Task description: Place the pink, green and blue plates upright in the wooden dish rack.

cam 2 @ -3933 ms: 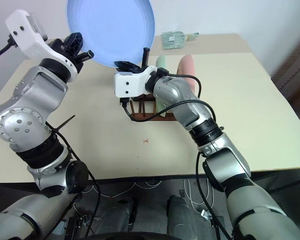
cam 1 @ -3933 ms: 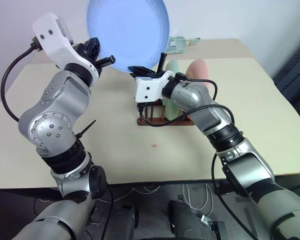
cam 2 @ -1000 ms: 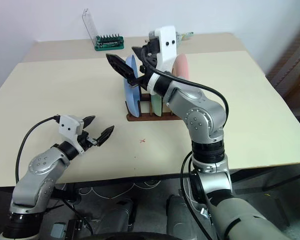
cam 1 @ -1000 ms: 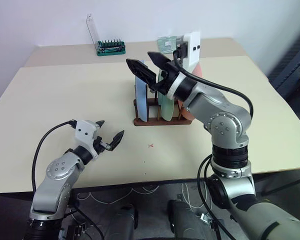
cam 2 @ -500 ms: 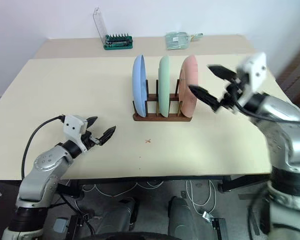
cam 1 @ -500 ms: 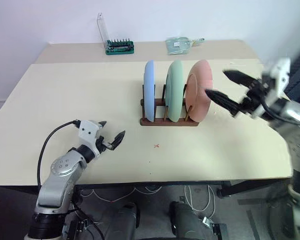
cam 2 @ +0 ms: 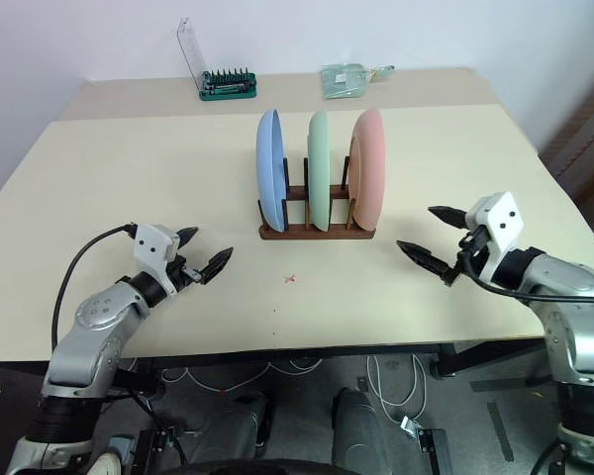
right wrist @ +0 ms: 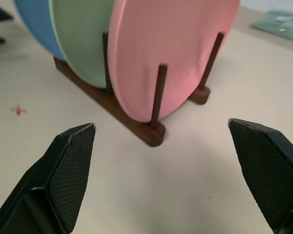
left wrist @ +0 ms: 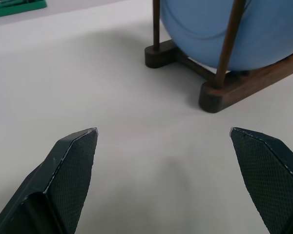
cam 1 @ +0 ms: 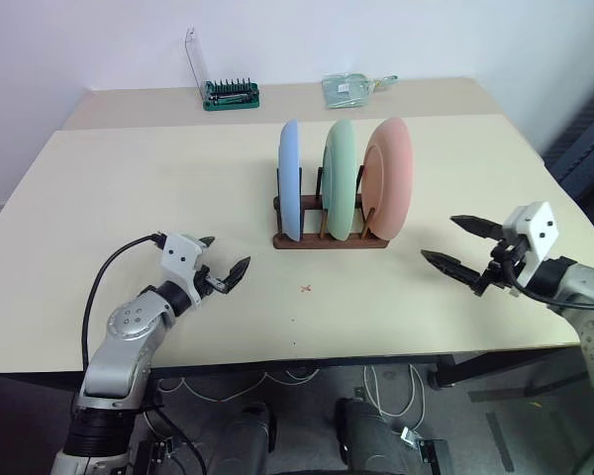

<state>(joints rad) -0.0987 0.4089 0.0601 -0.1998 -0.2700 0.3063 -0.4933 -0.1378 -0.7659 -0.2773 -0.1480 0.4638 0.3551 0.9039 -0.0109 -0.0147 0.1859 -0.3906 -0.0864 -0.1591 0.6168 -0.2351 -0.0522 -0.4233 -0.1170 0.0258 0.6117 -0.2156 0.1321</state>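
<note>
1. The left gripper (cam 1: 223, 267), lower left, is spread wide and empty.
2. The right gripper (cam 1: 458, 244), lower right, gapes, touching nothing.
3. The blue plate (cam 1: 290, 181), green plate (cam 1: 339, 179) and pink plate (cam 1: 390, 176) stand upright in the wooden dish rack (cam 1: 332, 240), centre frame.

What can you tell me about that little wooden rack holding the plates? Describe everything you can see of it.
The wooden dish rack is small, dark brown, with two base rails and thin upright pegs. It sits on the beige table, near the middle. Three plates stand upright in it, side by side: the blue plate toward the robot's left, the green plate in the middle, the pink plate toward its right. Pegs rise between them. Neither claw touches it.
</note>
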